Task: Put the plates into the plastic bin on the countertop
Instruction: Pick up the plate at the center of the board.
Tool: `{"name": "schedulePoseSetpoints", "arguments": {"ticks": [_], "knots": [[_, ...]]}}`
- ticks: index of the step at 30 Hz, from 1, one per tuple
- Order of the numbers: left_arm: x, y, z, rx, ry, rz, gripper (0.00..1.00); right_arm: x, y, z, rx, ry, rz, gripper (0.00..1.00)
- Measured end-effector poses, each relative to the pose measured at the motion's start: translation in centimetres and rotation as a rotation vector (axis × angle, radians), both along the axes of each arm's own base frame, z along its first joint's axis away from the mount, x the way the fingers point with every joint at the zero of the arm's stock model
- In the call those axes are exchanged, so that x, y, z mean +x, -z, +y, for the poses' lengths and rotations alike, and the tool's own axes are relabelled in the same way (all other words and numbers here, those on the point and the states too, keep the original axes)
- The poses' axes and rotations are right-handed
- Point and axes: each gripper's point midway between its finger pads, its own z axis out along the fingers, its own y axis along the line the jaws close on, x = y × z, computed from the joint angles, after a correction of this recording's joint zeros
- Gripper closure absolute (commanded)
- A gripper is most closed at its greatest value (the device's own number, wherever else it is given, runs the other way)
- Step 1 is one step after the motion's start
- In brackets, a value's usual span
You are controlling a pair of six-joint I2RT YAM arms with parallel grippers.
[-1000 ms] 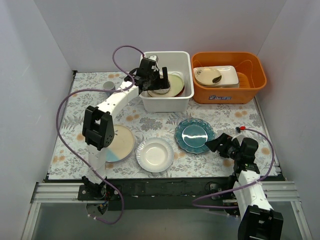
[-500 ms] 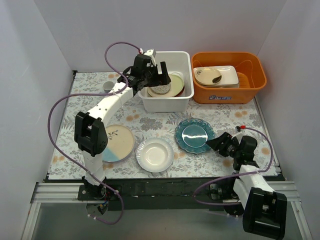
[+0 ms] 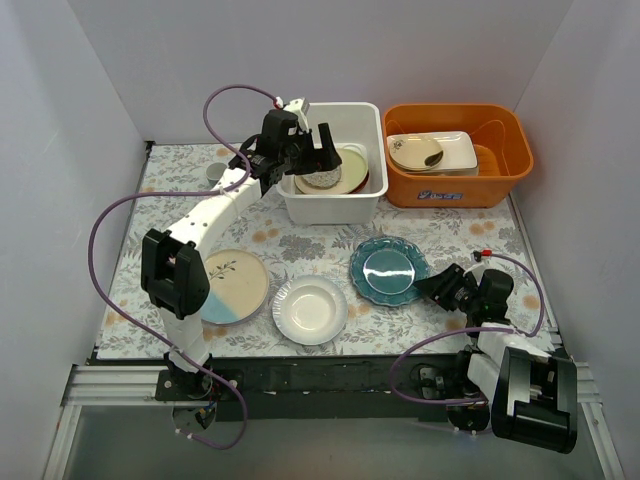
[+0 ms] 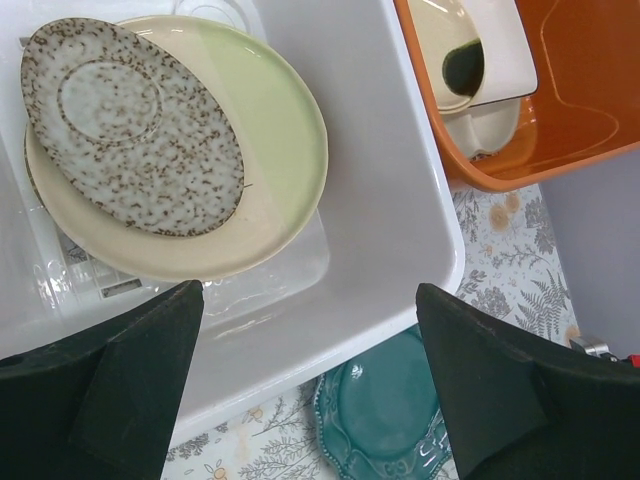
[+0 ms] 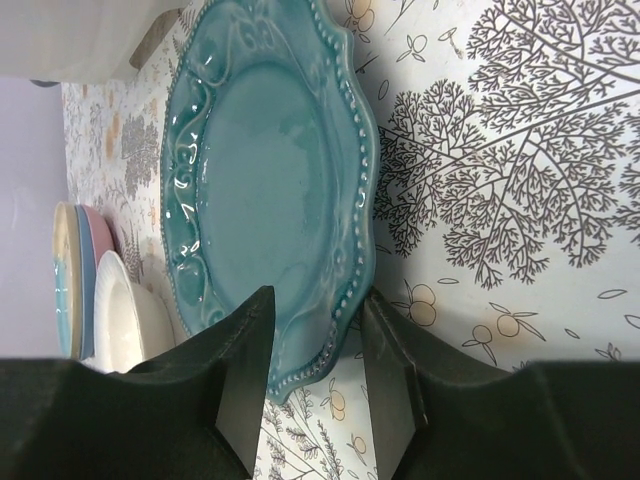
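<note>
The white plastic bin at the back holds a speckled plate lying on a cream-and-green plate. My left gripper hovers open over the bin's near left part, its jaws wide apart with nothing between them. On the countertop lie a teal plate, a white plate and a cream-and-light-blue plate. My right gripper is low at the teal plate's right rim. Its jaws straddle that rim, half closed, with a gap still showing.
An orange tub right of the bin holds a rectangular white dish with a bowl. A small mug stands at the back left. White walls close in both sides. The purple cable loops over the left side.
The right jaws have narrowed from wide apart to half closed around the teal plate's rim. The left arm has risen a little over the bin, jaws still wide.
</note>
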Motion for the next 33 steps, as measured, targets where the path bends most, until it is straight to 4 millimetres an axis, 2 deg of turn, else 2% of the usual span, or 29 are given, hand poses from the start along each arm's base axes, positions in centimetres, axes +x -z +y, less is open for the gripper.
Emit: {"name": "schedulePoseSetpoints", "arguments": {"ticks": [14,18,19,22,26,33], "knots": [[-0.7,0.3,-0.2,-0.018,0.015,0.013,0.13,0.4,0.1,0.1,0.042,0.026,0.025,0.58],[-1.3,0.2,-0.1,-0.029,0.021,0.016,0.13,0.5,0.0,0.0,0.047,0.035,0.027,0.8],[-1.4,0.1,-0.1,-0.034,0.022,0.019,0.13,0.5,0.0,0.0,0.049,0.036,0.027,0.88],[-1.9,0.0,-0.2,-0.051,0.031,0.025,0.13,0.6,-0.2,0.1,0.069,0.045,0.031,0.99],[-2.4,0.0,-0.3,-0.069,0.04,0.032,0.13,0.9,-0.9,0.2,0.087,0.047,0.011,0.99],[-3.8,1.5,0.0,-0.074,0.051,0.068,0.12,1.0,-1.1,0.2,0.094,0.047,0.002,0.99]]}}
